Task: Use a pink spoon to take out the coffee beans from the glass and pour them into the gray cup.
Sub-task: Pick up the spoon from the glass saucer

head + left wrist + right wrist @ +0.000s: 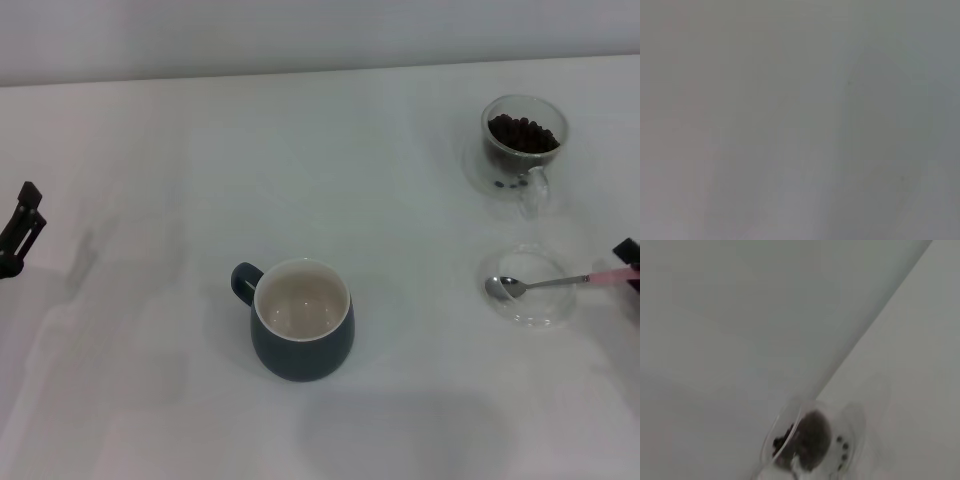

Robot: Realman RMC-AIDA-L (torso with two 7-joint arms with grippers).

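- Nothing transferred yet, by the look of it: gray cup (pixel 301 320) at lower centre of the head view, cream inside bare, no beans visible in it.
- Coffee beans (pixel 522 133) heaped in the glass (pixel 523 143) at upper right, a few lying loose lower down behind its wall; same glass (pixel 812 442) low in the right wrist view, dark beans inside.
- Pink spoon (pixel 548 285) at right, below the glass, silver bowl resting in a shallow clear dish (pixel 530 290), bowl empty, pink handle running out toward the right edge of the frame.
- Right gripper (pixel 630 265) at the far right edge, just at the end of the pink handle; mostly cut off, so cannot tell whether its fingers are spread or closed, or whether the handle is actually held.
- Left gripper (pixel 20 232) at the far left edge, well apart from everything, holding nothing; finger opening not clear.
- Left to do, judging from this: lift the spoon, scoop from the glass, carry across, tip into the gray cup.
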